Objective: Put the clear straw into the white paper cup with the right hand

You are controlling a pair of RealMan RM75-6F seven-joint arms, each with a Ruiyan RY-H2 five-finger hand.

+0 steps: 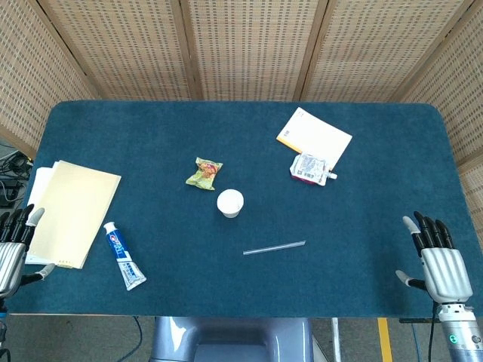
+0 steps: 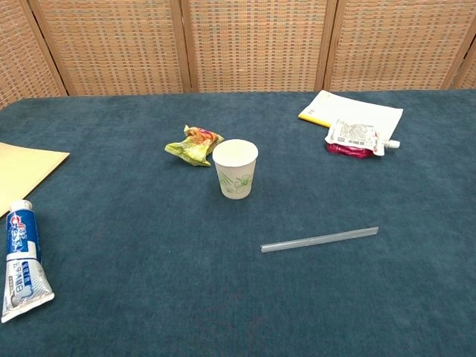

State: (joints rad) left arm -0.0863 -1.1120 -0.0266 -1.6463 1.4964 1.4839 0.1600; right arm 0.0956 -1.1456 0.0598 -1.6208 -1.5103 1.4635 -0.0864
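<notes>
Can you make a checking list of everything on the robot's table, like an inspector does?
Surface: blue cloth-covered table, flat.
Job's things: clear straw lying flat, apart from the upright white paper cup; not yet in the cup.
Clutter: toothpaste tube, snack wrapper, pouch lying partly on a yellow-edged booklet, tan folder.
Hands: right hand open at the table's near right corner; left hand open, at the left edge.
Cables: some on the floor, far left.
Surroundings: woven screens behind.
</notes>
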